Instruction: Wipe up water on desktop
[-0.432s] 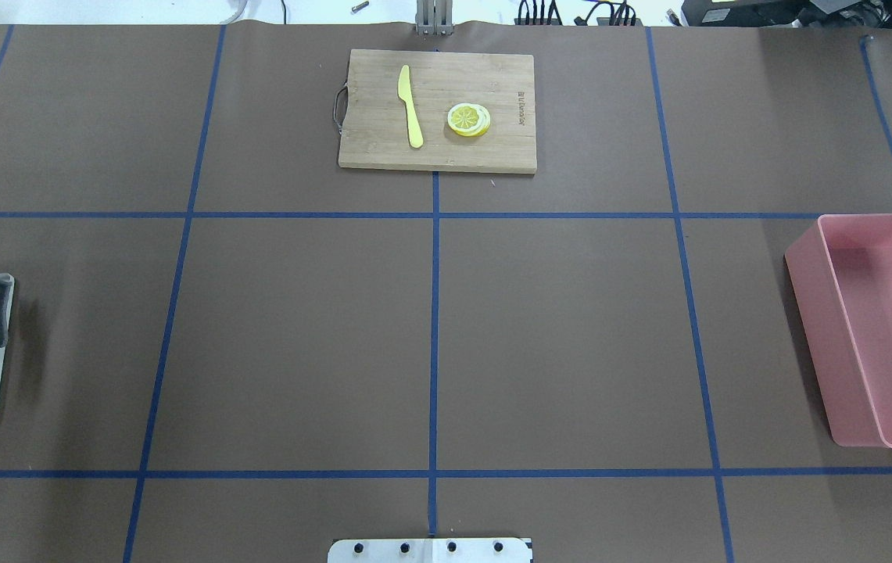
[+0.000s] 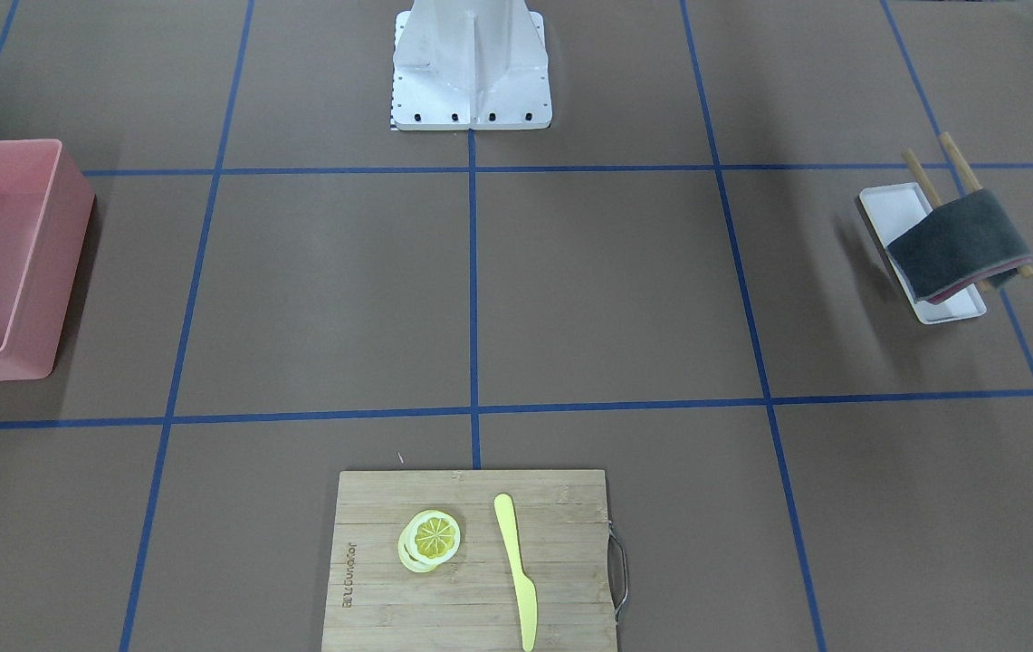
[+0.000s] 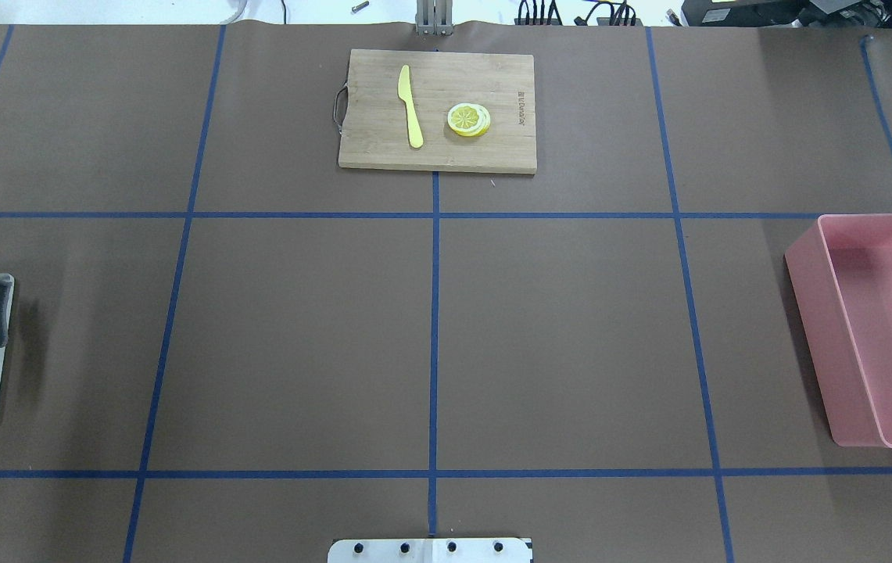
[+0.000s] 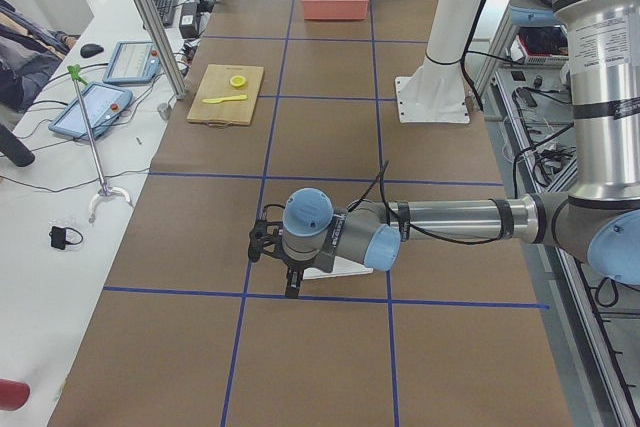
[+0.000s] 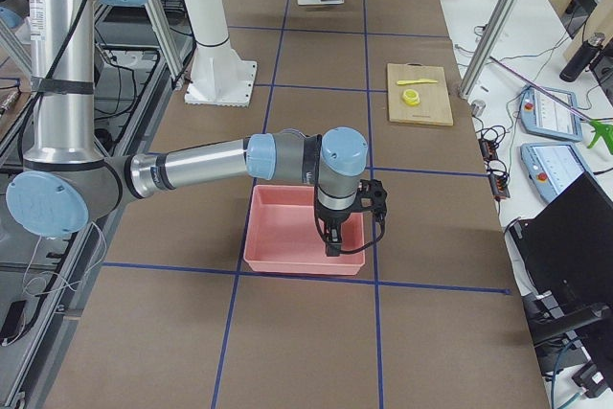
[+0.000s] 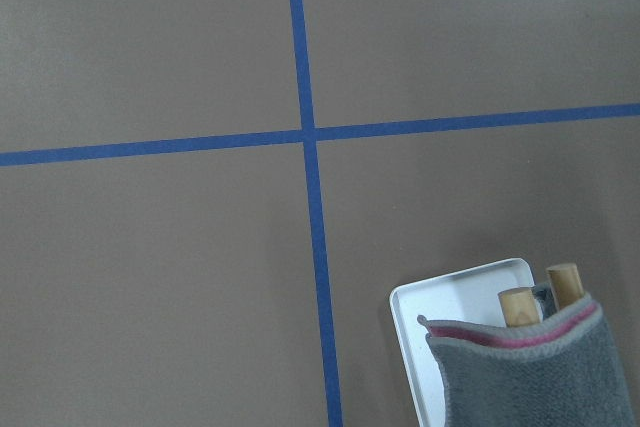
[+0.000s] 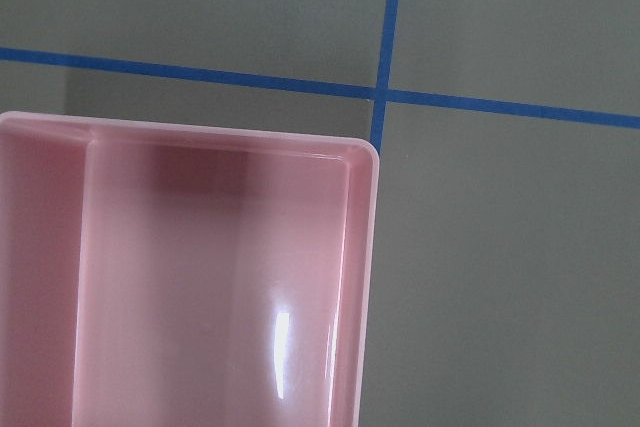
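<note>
The desktop (image 3: 297,336) is a flat brown top crossed by blue tape lines; I see no water on it in any view. A folded grey cloth (image 2: 955,244) with a pink edge hangs over two wooden rods above a white tray (image 2: 892,204) at the table's left end. It also shows in the left wrist view (image 6: 540,372). My left gripper (image 4: 291,282) hangs well above the table beside that tray. My right gripper (image 5: 332,239) hangs over the pink bin (image 5: 278,246). Both show only in side views, so I cannot tell whether they are open or shut.
The pink bin (image 3: 805,313) stands at the right end and looks empty in the right wrist view (image 7: 365,277). A bamboo cutting board (image 3: 492,148) with a yellow knife (image 3: 410,105) and lemon slices (image 3: 467,120) lies at the far middle. The robot's base (image 2: 471,72) is at the near middle.
</note>
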